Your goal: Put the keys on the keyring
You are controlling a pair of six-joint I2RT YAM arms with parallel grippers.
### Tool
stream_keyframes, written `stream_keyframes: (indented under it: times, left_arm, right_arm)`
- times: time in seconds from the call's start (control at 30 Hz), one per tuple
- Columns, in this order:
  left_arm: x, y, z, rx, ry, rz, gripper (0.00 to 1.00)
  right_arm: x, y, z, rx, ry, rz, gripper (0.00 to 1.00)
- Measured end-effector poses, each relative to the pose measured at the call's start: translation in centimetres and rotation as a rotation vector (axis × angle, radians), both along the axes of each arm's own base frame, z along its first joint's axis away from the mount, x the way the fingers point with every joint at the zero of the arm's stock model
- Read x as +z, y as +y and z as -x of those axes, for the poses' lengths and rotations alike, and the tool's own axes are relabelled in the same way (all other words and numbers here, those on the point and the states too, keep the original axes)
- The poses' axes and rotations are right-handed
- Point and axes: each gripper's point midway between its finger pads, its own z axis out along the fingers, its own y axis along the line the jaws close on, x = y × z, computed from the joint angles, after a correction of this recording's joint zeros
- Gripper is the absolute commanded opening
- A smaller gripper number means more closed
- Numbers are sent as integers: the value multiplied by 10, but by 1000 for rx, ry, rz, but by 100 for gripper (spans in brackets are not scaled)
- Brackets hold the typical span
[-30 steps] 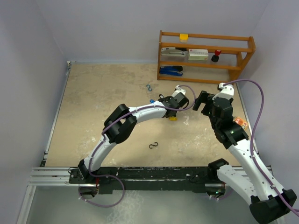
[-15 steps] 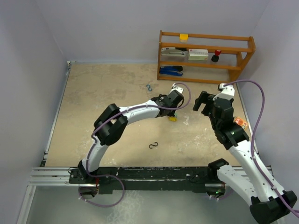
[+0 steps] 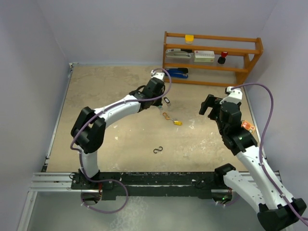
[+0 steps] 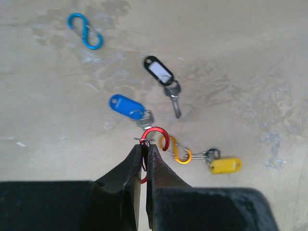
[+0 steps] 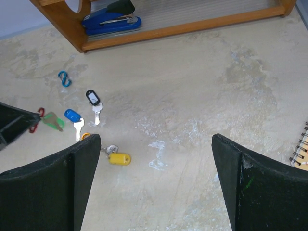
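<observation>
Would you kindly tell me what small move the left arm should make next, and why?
Probably move the left gripper left, away from the other keys, and set down the red hook it clamps, as the green-tagged key is already on it. In the right wrist view the green tag hangs by the hook; the right gripper hangs open, apart.

Blue tag (image 4: 126, 106), yellow tag (image 4: 225, 165), white-labelled black tag (image 4: 158, 70), red hook (image 4: 155, 139), orange hook (image 4: 179, 152)

White arms (image 3: 118, 107) with black joints, black fingers (image 4: 122, 185), purple cables (image 3: 255, 83)
</observation>
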Motion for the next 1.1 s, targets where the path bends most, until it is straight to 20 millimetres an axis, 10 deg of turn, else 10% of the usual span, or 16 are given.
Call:
stream_keyframes:
  times: [0.43,0.87,1.1]
  left_arm:
    - [8,86,-14,146,3,11,0]
    - [-36,151,-13,278,82,70,0]
    - [-29,169,-17,328,53,202,20]
  right_arm:
    - [-9,6,-4,23,32,2,100]
    - [-9,6,-4,24,31,2,100]
    - [-9,6,-4,24,31,2,100]
